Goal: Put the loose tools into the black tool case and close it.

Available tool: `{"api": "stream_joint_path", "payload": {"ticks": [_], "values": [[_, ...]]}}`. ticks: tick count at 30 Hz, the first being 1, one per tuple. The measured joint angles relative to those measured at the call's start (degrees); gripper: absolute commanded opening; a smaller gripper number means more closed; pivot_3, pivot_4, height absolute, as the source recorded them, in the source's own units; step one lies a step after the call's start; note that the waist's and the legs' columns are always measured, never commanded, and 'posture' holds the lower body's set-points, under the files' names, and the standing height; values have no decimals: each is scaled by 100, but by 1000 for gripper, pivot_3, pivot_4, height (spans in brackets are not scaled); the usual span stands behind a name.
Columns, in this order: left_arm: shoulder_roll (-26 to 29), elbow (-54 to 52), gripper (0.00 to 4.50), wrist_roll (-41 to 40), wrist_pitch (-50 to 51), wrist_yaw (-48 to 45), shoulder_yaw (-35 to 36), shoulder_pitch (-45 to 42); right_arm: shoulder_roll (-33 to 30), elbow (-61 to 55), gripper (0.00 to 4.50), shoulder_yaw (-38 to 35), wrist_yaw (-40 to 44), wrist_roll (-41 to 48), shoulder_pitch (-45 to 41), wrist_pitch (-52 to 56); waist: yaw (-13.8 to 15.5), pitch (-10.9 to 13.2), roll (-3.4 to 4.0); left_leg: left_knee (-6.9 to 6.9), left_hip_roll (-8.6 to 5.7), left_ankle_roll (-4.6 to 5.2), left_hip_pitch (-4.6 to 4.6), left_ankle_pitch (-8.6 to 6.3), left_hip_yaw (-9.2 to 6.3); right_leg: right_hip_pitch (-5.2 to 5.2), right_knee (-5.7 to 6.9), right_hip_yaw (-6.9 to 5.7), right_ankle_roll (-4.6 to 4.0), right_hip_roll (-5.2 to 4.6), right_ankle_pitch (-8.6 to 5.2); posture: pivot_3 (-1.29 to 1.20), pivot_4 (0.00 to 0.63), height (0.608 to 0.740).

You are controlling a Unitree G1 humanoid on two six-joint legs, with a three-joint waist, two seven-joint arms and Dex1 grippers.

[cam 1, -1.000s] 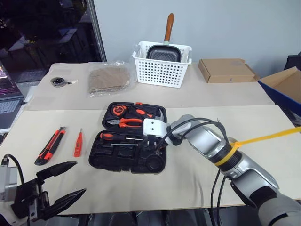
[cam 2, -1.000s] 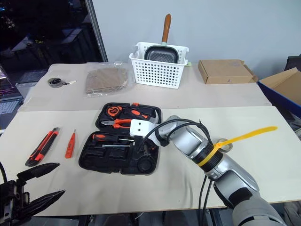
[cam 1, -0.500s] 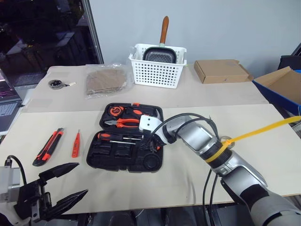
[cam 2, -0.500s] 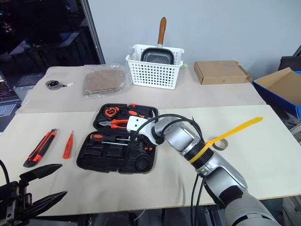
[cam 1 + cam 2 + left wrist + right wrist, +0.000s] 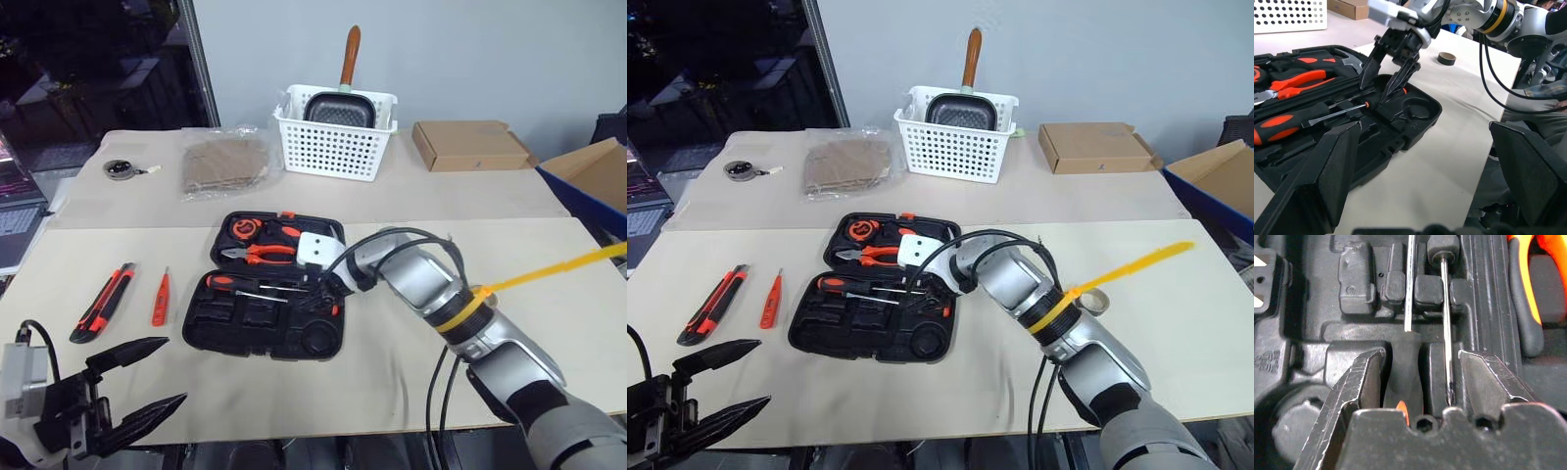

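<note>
On the pale worktop (image 5: 294, 392) the black tool case (image 5: 269, 284) lies open, lid flat toward the back. Two screwdrivers (image 5: 257, 287) already sit in the front half's recesses, shafts side by side; orange-handled pliers (image 5: 263, 255) and a tape measure (image 5: 241, 229) sit in the rear half.

Right tool (image 5: 1386, 79): poised over the screwdriver shafts near the case's right end, fingers parted, one screwdriver's handle and the other's shaft tip between them; in the wrist view the tips straddle the recess without gripping.

Left tool (image 5: 142, 380): near the worktop's front left edge, spread wide, empty.

Still loose: utility knife (image 5: 103, 302) and small orange tester screwdriver (image 5: 159, 298), side by side on the worktop left of the case, well apart from either tool. Judgement: roughly halfway; two items to seat, then the lid to close.

Surroundings: second worktop behind carries a white lattice basket (image 5: 338, 137) holding a pan, a bagged brown item (image 5: 227, 164), a cardboard box (image 5: 472, 145). Grey wall behind, dark window at left.
</note>
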Motion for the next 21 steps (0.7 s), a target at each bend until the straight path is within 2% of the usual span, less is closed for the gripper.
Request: {"api": "stream_joint_path", "payload": {"ticks": [1, 5, 6, 8, 11, 16, 21], "values": [[5, 4, 4500, 1, 0, 1, -11, -37, -10, -81, 2984, -140, 28, 96, 20, 0, 2, 0, 0, 0, 1, -1, -8, -1, -5, -3, 1, -6, -1, 1, 0, 0, 150, 740], [27, 5, 4500, 1, 0, 13, -124, -130, 142, -392, 2037, -807, -40, 588, 187, 134, -30, 0, 0, -1, 6, -3, -10, -4, -9, -5, 0, -9, -4, 5, 0, 0, 150, 740], [36, 4, 4500, 0, 0, 21, -151, -160, 233, -477, 1600, -1029, -158, 702, 314, 146, -27, 0, 0, -2, 6, -4, -10, -4, -11, -4, -1, -12, -4, 6, 0, 0, 150, 740], [36, 6, 4500, -1, 0, 37, -184, -168, 425, -702, 1003, -1405, -443, 884, 777, 20, -15, 0, -1, -2, 6, -4, -8, -5, -15, 2, -3, -19, -4, 4, -1, 0, 150, 740], [39, 10, 4500, -1, 1, 46, -190, -189, 663, -780, 47, -1415, -915, 838, 1413, -214, -13, 1, 0, -1, 2, -6, -11, -3, -12, 1, -1, -19, -3, 4, 0, 0, 150, 740], [72, 20, 4500, -2, 1, 48, -193, -246, 821, -777, 47, -1059, -1474, 396, 2028, -853, -32, 0, 0, 1, 1, -9, 0, -1, -10, 6, 8, -17, -2, 13, 0, 0, 150, 740], [90, 21, 4500, -2, 3, 57, -194, -259, 899, -570, 47, -887, -1690, 93, 2110, -1232, -25, 0, -1, 1, 1, -10, 14, 1, -11, 16, 8, -16, -2, 27, 0, 0, 150, 740]]}}
